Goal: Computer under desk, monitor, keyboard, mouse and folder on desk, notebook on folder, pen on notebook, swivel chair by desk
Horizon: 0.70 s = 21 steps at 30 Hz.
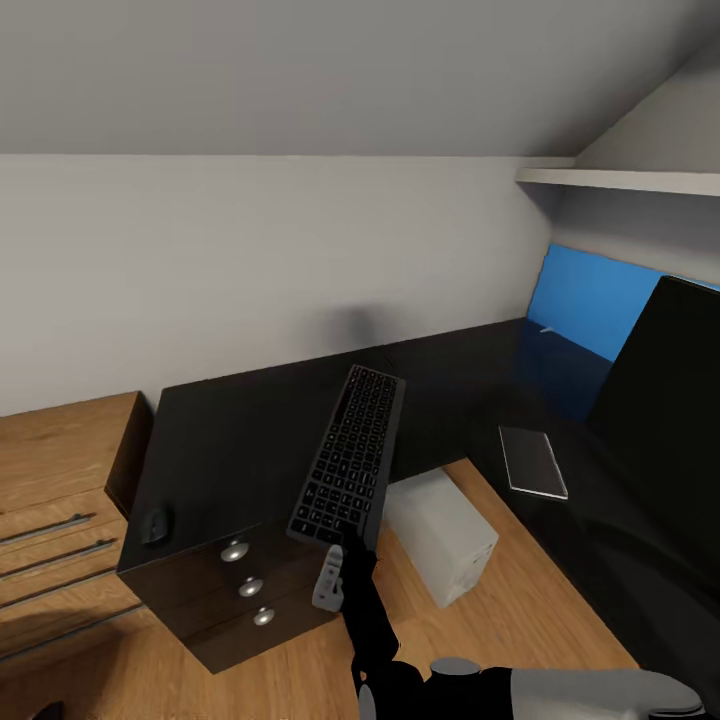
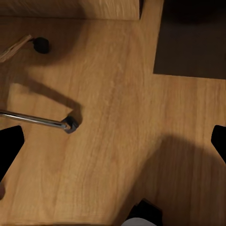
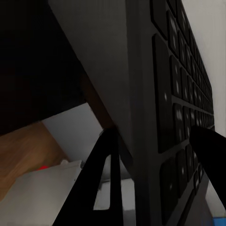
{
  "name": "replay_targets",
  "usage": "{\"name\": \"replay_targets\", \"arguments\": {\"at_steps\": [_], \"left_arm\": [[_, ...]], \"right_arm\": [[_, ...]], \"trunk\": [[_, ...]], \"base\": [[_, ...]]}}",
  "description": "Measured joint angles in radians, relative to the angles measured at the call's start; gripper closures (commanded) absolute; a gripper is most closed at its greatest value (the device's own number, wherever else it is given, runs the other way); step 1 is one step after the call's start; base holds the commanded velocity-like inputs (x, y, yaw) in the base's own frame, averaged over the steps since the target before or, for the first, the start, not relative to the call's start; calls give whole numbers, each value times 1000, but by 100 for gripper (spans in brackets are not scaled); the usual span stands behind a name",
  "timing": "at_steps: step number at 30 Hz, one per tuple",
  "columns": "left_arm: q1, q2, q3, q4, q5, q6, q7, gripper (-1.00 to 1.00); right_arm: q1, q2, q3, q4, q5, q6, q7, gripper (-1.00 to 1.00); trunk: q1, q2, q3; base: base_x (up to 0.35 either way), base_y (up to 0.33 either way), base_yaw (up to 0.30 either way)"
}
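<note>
Between the fingers of my right tool sits the near end of the keyboard, clamped tight; the right wrist view shows one finger on the underside and the other across the keys. From that grip the keyboard stretches away from the tool, lifted above the black table and tilted, its far end toward the table's back edge by the wall.

Just past the tool on its right, on the wooden floor under the table's open span, stands the computer (light grey, lying at an angle to me). Farther right of the tool the notebook lies flat on the table's long wing, and beyond it the monitor rises as a dark slab against the blue back panel. Off to the tool's left, the mouse rests near the table's outer edge, above the silver-knobbed drawers.

My left tool hangs with its fingers spread wide over bare wooden floor, a chrome leg with a castor of the swivel chair lying ahead of it.
</note>
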<state>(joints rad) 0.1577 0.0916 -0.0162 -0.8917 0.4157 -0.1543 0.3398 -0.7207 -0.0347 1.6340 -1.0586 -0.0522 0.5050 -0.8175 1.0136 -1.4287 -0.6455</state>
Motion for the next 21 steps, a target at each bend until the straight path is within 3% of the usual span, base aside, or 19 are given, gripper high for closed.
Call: {"name": "replay_targets", "arguments": {"at_steps": [21], "left_arm": [[0, 2, 1, 0, 1, 0, 0, -100]], "right_arm": [[10, 7, 5, 0, -4, -13, -14, 100]], "trunk": [[0, 0, 0]], "base": [[0, 0, 269]]}}
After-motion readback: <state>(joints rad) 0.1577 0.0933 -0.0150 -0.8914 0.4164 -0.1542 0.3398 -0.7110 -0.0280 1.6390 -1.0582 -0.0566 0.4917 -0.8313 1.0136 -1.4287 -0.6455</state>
